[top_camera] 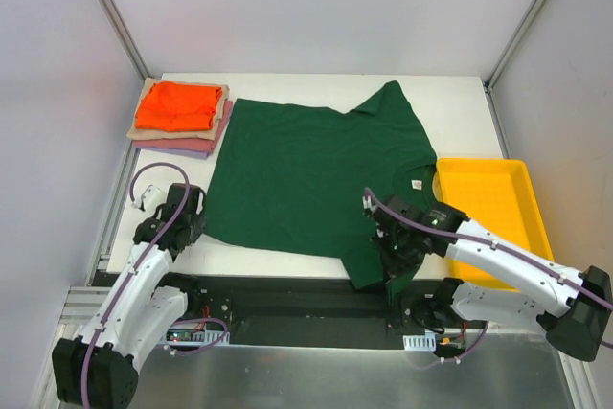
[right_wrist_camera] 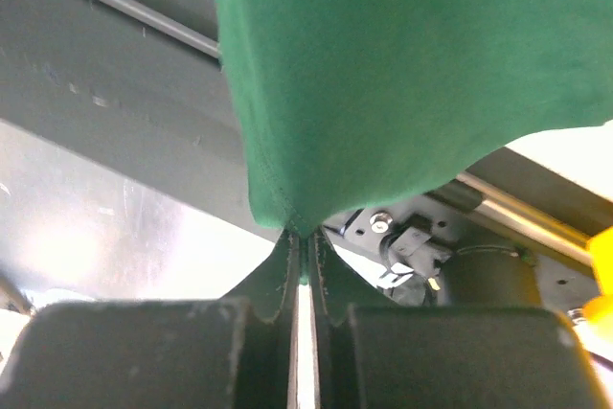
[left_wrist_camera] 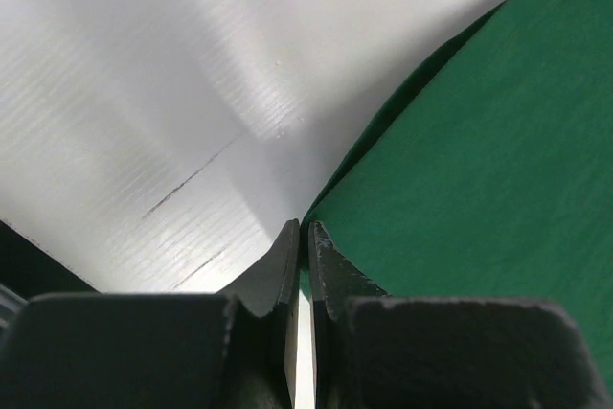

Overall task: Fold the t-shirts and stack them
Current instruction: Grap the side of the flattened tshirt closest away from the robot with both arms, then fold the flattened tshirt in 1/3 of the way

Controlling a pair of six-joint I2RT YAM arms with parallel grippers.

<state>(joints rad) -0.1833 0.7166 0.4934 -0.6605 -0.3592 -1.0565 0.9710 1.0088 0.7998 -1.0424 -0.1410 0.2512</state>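
The dark green t-shirt (top_camera: 306, 165) lies spread flat on the white table, its neck towards the right. My left gripper (top_camera: 197, 227) is shut on the shirt's near-left hem corner; the left wrist view shows the jaws (left_wrist_camera: 304, 229) pinching the green edge (left_wrist_camera: 479, 160) a little above the table. My right gripper (top_camera: 388, 258) is shut on the near sleeve's edge at the table's front edge; in the right wrist view the green cloth (right_wrist_camera: 383, 74) hangs from the closed tips (right_wrist_camera: 303, 238). The folded orange shirt (top_camera: 177, 105) tops a stack with the tan shirt (top_camera: 142, 128) and the pink shirt (top_camera: 184, 146) at the back left.
A yellow plastic tray (top_camera: 484, 166) sits at the right edge of the table, just beside the shirt's collar. White walls with metal posts enclose the table. The dark base rail (top_camera: 287, 299) runs along the front, under the held sleeve.
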